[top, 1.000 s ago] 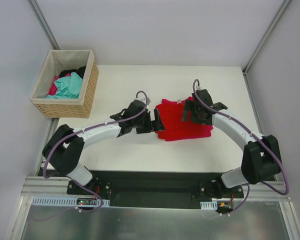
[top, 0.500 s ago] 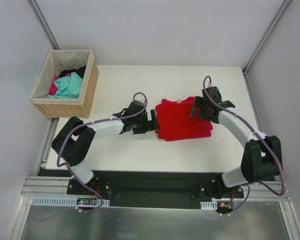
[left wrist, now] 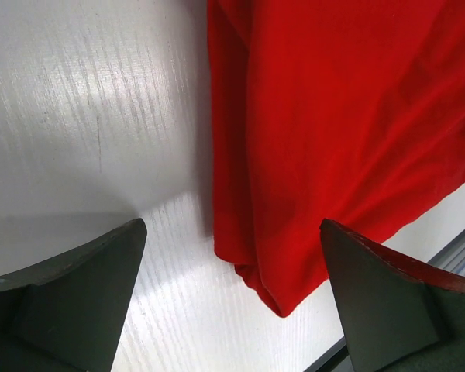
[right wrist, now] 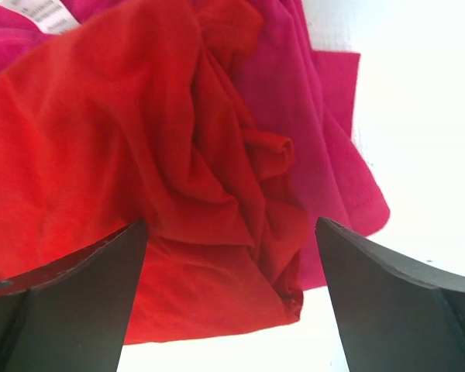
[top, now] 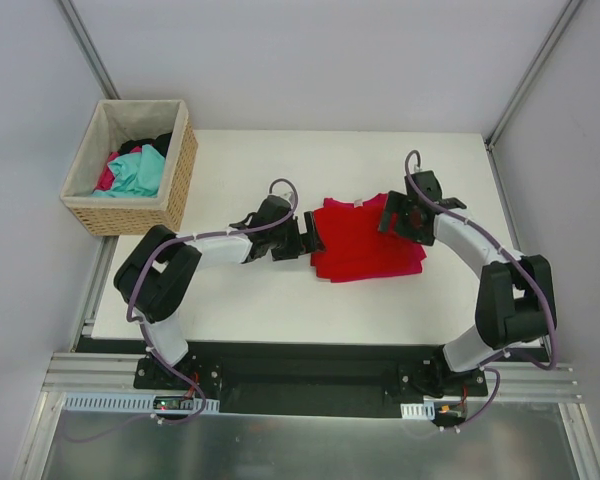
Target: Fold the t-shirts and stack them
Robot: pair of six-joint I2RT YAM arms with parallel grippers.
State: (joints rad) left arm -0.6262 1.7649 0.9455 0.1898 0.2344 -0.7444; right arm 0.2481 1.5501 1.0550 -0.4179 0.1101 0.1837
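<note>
Left pincer (top: 313,240), white table (top: 280,160), grey walls (top: 310,60)

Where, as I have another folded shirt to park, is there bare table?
Bare table runs behind the red shirt to the far edge, and in front of it to the near edge. The corner beside the basket is free too. The middle is crowded: left pincer and right pincer flank the shirt.
</note>
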